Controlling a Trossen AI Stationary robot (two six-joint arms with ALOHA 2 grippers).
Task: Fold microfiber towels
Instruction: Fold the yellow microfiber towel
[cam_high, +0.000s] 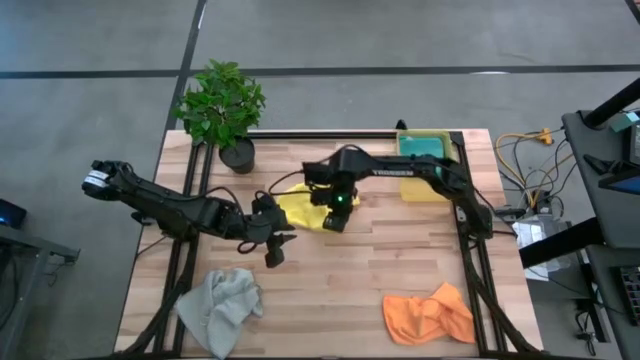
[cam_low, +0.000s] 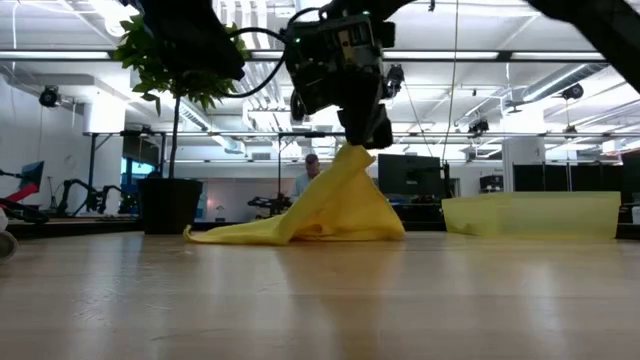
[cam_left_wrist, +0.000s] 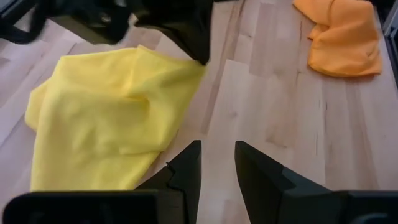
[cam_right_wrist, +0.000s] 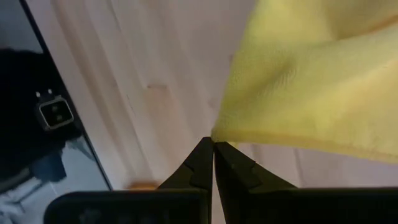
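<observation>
Nearest us, the bare wooden table (cam_low: 320, 300). Going left to right: grey towel (cam_high: 222, 305) lies crumpled at the front left, untouched. Our left gripper (cam_high: 273, 250) hovers just beside the yellow towel (cam_high: 295, 208), fingers (cam_left_wrist: 186, 171) partly open, holding nothing — we'd guess it's waiting to take a second corner. Right gripper (cam_right_wrist: 213, 146) is pinched fully closed on a yellow towel corner and lifts it into a tent, the rest draping on the table, likely so it spreads flat for folding. Orange towel (cam_high: 428, 313) sits bunched front right; the yellow bin (cam_high: 425, 165) at the back right.
</observation>
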